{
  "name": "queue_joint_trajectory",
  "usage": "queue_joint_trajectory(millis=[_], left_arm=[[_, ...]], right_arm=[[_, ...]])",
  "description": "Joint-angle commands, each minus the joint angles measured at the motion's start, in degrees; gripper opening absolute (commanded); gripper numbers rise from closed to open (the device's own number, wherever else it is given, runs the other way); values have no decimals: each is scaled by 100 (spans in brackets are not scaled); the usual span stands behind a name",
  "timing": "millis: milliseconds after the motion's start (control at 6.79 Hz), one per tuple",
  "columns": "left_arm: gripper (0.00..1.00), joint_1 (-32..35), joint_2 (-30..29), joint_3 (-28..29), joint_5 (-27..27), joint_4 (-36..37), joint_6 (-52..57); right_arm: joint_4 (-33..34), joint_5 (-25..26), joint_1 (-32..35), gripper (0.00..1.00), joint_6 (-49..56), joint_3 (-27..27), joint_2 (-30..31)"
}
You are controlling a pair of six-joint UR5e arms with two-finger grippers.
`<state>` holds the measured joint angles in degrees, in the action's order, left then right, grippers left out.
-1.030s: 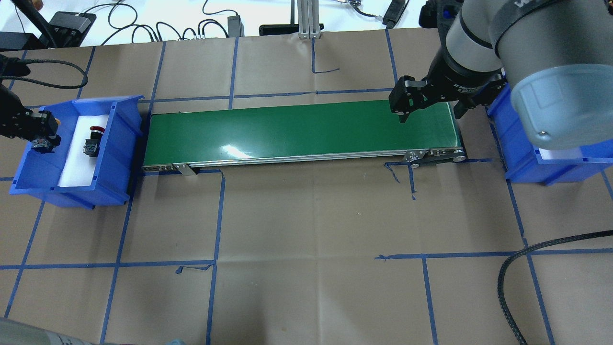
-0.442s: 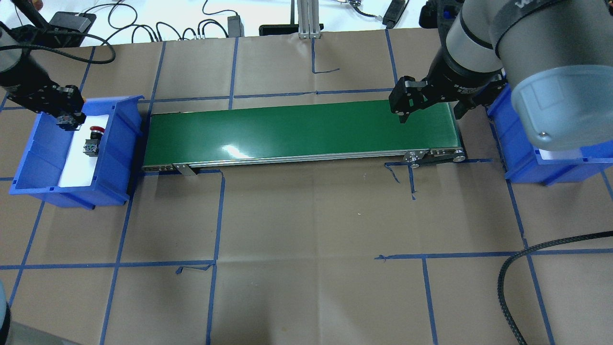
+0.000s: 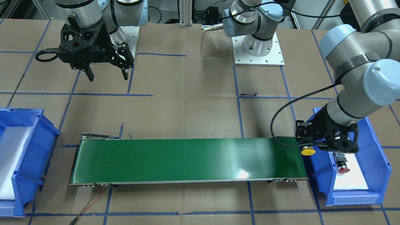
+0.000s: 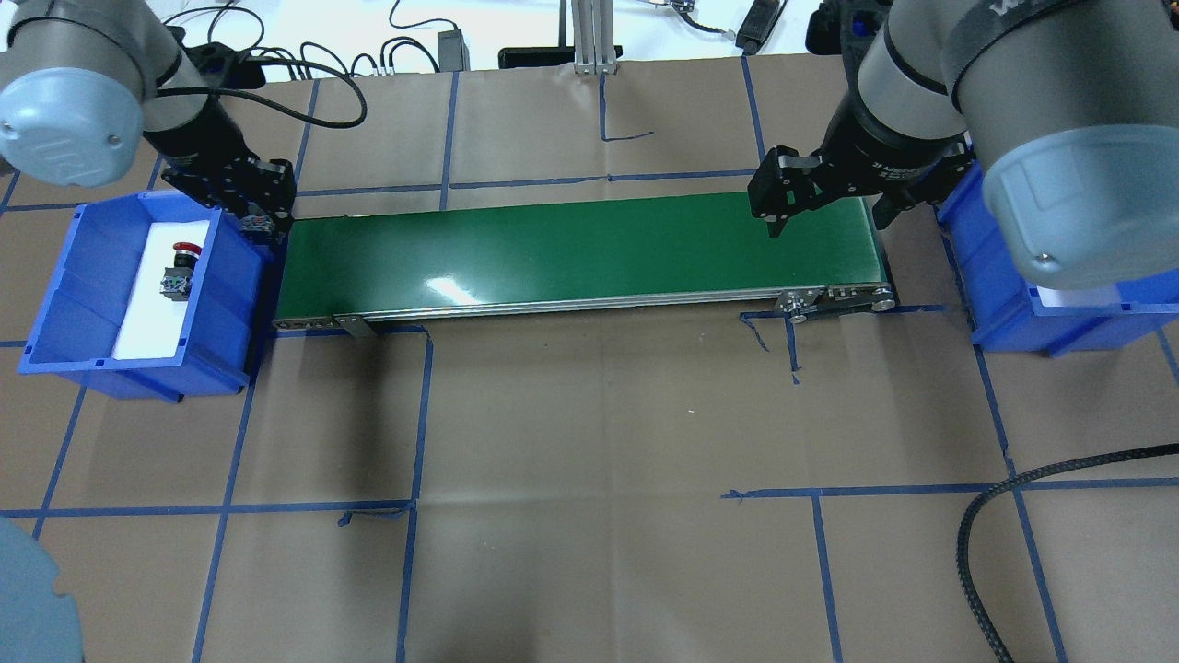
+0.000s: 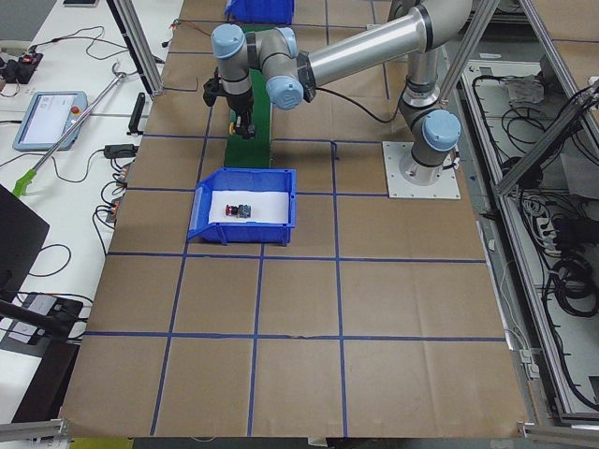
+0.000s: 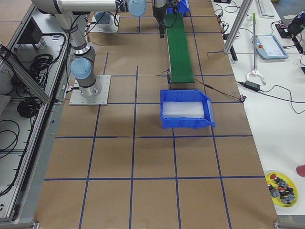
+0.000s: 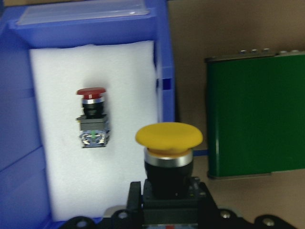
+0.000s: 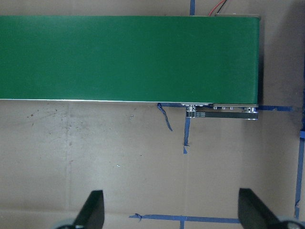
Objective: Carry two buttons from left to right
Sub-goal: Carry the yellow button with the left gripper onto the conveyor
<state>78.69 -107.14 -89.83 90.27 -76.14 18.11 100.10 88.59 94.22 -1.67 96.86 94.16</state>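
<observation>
The yellow button [image 7: 169, 138] has a black body that my left gripper [image 4: 262, 221] is shut on. It hangs over the gap between the left blue bin [image 4: 55, 285] and the left end of the green conveyor belt [image 4: 580, 253]. Its cap shows in the front view [image 3: 308, 152]. The red button [image 4: 177, 272] lies on its side on the white foam in that bin, also seen in the left wrist view [image 7: 91, 117]. My right gripper [image 4: 829, 221] is open and empty above the table beside the belt, on my side.
The right blue bin [image 4: 1004, 276] with a white foam liner stands past the belt's right end, partly under my right arm. Blue tape lines cross the brown paper table. A black cable [image 4: 976, 534] loops at the near right. Cables and power boxes lie along the far edge.
My left gripper, carrying the yellow button, has moved right and away from the robot, from over the left bin's left side to the belt's left end. The right arm has not moved.
</observation>
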Motion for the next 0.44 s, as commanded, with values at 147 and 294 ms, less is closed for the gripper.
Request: queue_joint_trajectory(millis=[147, 294], left_arm=[[5, 252, -350, -796, 61, 1480, -212], [5, 243, -386, -965, 52, 1644, -203]], right_arm=[[-8, 0, 0, 100, 0, 0, -3], [1, 0, 0, 100, 0, 0, 5]])
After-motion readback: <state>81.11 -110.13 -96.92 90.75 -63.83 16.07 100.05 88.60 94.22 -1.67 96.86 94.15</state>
